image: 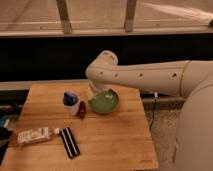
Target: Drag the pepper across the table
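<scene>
The small dark red pepper (81, 109) lies on the wooden table (115, 145), between the white cup with a blue top (70, 100) and the green bowl (104, 101). My white arm reaches in from the right. Its gripper (96, 90) hangs down at the far left rim of the bowl, a little behind and to the right of the pepper and apart from it. The arm's end hides most of the gripper.
A pale bottle lies near the table's front left. A flat black object (69, 142) lies beside it. A dark wall and a window rail run behind the table. Floor shows to the right of the table's edge.
</scene>
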`<state>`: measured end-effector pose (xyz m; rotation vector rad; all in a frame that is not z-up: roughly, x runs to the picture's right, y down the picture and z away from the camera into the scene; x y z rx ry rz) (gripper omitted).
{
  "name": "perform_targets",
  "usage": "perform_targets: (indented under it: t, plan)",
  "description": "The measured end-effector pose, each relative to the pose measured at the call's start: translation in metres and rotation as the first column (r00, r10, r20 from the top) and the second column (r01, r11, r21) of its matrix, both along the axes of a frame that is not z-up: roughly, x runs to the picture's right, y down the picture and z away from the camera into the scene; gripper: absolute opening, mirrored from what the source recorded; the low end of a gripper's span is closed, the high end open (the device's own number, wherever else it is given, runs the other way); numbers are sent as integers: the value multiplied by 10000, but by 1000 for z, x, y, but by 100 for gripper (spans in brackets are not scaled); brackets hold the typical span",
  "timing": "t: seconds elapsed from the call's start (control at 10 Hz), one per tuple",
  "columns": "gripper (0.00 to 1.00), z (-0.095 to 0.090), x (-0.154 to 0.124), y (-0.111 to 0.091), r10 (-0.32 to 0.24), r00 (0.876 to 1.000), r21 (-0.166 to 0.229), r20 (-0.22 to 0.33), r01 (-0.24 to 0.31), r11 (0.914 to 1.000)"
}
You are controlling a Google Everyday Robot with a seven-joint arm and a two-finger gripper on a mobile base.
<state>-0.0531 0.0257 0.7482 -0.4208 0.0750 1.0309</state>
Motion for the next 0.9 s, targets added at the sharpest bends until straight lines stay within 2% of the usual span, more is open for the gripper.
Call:
perform_targets:
  t: [0.3, 0.5, 0.7, 0.9]
  plan:
    - [62, 1, 5, -1, 44, 10000, 1, -80, -44, 10000]
    - [62, 4, 4, 1, -140, 9999, -153, -70, 139, 9998]
    - [62, 11, -13, 18, -503, 9986, -500, 156, 511, 9974]
    - [62, 23, -38, 37, -762, 9950, -915, 638, 819, 9924]
